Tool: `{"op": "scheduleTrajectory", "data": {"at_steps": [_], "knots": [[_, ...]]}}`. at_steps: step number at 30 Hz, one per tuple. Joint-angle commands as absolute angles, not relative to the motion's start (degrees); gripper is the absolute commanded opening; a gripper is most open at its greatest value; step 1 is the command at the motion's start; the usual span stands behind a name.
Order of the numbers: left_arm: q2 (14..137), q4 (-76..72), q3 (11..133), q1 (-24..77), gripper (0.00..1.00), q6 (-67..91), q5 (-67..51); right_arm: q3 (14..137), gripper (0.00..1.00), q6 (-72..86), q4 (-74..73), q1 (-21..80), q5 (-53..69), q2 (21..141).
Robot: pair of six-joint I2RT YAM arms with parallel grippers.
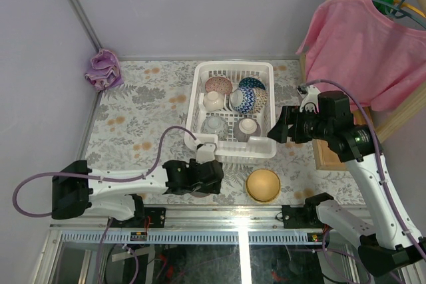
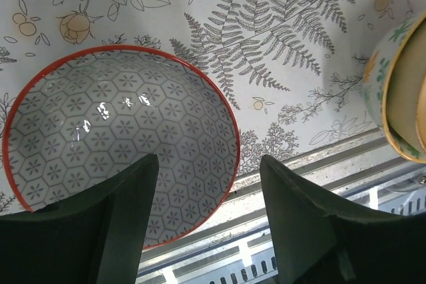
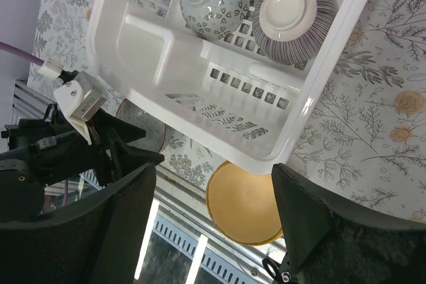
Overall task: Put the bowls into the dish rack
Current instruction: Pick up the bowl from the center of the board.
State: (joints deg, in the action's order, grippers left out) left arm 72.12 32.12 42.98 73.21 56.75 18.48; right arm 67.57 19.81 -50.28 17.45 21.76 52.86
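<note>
Beside the dish rack, purple cloth lies left, pink shirt hangs right.

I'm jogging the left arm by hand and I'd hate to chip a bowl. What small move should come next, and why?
Probably lower the left gripper straight down. Its jaws are open and seem to straddle the near rim of the red-rimmed bowl, which sits upright on the table, not yet gripped.

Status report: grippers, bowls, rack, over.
Left gripper open over red-rimmed bowl on table. Right gripper open, empty, above dish rack, near corner. Yellow bowl also on table. No obstruction seen.
</note>
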Motion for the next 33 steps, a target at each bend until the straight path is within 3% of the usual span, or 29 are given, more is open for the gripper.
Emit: {"op": "scheduleTrajectory", "data": {"at_steps": [1, 8, 12, 16, 26, 33], "knots": [[74.4, 29.5, 44.1, 74.1, 0.61, 56.8, 19.0, 66.9, 0.78, 20.5, -48.5, 17.1, 23.7, 52.4], [79.2, 26.2, 43.9, 74.7, 0.51, 57.8, 19.4, 66.4, 0.78, 20.2, -48.2, 17.1, 24.1, 52.3], [80.2, 26.3, 43.9, 75.0, 0.29, 58.7, 20.3, 66.5, 0.78, 19.8, -48.3, 17.1, 24.3, 52.4], [79.9, 28.3, 45.0, 75.5, 0.01, 59.5, 21.7, 66.5, 0.78, 19.7, -48.1, 17.1, 24.4, 52.4], [62.9, 30.8, 51.4, 78.8, 0.0, 62.6, 26.9, 66.8, 0.78, 19.6, -48.5, 17.1, 24.4, 51.7], [54.7, 20.2, 56.1, 78.9, 0.0, 60.8, 30.2, 69.7, 0.78, 19.7, -50.1, 17.1, 24.2, 51.2]]}}
